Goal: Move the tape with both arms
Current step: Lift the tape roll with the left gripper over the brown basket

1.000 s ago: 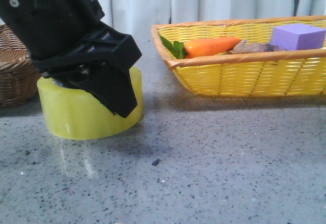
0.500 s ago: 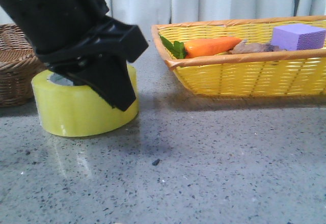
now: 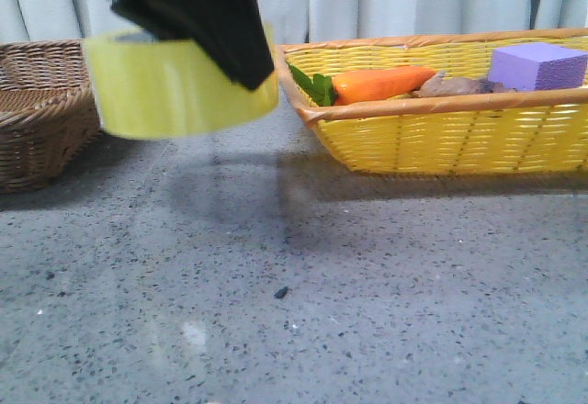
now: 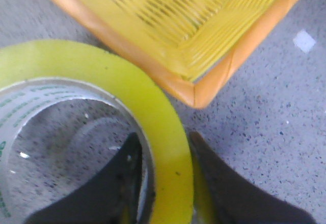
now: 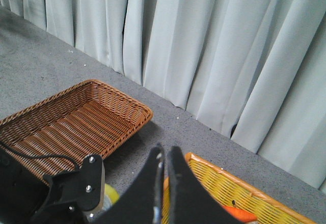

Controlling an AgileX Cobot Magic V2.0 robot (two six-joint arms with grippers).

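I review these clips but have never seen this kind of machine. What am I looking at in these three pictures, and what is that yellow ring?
It is a robot with two black arms. One picture looks forward over the table; the other two come from cameras on each wrist. The left tool pinches the wall of a tape roll, lifted clear of the table. The right tool is shut and empty, high above. A yellow basket holds a carrot and a purple block; a brown basket sits left.

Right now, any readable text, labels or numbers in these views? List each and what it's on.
Green lettering on the white inner core of the tape, seen in the left wrist view: too small and blurred to read.
No other text, label or number shows in any view.
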